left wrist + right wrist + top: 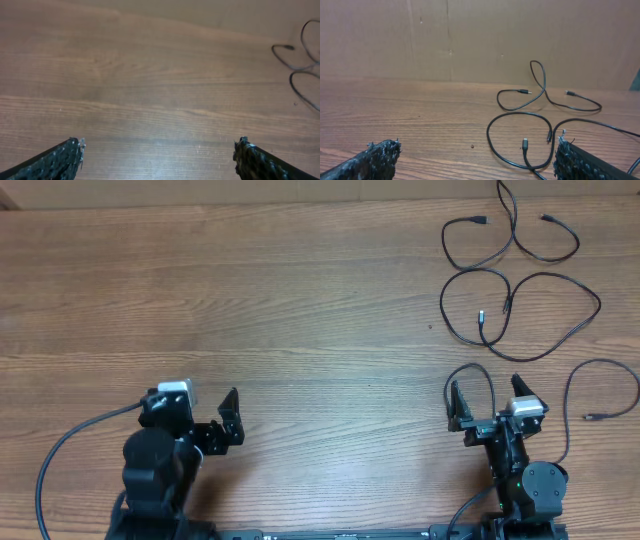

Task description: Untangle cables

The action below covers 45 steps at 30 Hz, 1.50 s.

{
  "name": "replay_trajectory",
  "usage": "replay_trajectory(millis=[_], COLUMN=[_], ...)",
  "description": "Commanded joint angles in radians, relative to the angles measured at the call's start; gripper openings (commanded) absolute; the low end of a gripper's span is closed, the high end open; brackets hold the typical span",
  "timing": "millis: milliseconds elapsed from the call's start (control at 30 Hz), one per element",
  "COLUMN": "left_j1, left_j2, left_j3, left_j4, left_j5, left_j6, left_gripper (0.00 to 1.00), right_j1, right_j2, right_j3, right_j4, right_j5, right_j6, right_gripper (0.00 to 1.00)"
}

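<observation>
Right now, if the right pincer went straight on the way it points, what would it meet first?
That can't be told for sure. The pincer is raised above the table and may pass over the cables ahead of it; its exact height is unclear.

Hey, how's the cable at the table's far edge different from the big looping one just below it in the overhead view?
The far cable forms one tall, narrow loop at the table's far edge; the middle cable spreads in wider, rounder loops. The far cable's plugs face each other across a gap; the middle cable's plugs lie close together. Both are thin, black and lying loose on the wooden table, with no gripper touching them.
</observation>
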Motion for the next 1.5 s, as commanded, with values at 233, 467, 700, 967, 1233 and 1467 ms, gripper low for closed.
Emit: replay_trajectory(millis=[233,467,700,967,1233,1467], left_j1=[0.012,0.028,0.043,0.052,0.052,0.052], left_j2=[-0.195,-0.293,-0.371,-0.389,-0.389,-0.389], left_j3=[-0.175,-0.241,-0.274,-0.335,-0.427,-0.485], left_j4=[0.127,0.172,0.179,0.28,0.448,0.507], left_j5=[0.007,0.006,-0.009,-0.014,-0.008,-0.01], left_j6=[0.03,0.03,0.03,0.029,0.014,0.013], left_gripper=[1.0,1.0,1.0,1.0,0.99,1.0], right_j1=[0.005,0.005,0.005,0.005,0.005,0.005], right_j2=[-0.012,-0.012,-0.012,-0.012,-0.012,-0.012], right_j3=[-0.01,-0.01,-0.01,-0.01,-0.01,-0.01], right_j4=[0.006,0.006,0.006,0.006,0.006,0.006], right_j5=[0.013,0.013,0.013,0.013,0.013,0.013], right_j6=[0.0,0.0,0.0,0.0,0.0,0.0], right_gripper=[1.0,1.0,1.0,1.0,1.0,1.0])
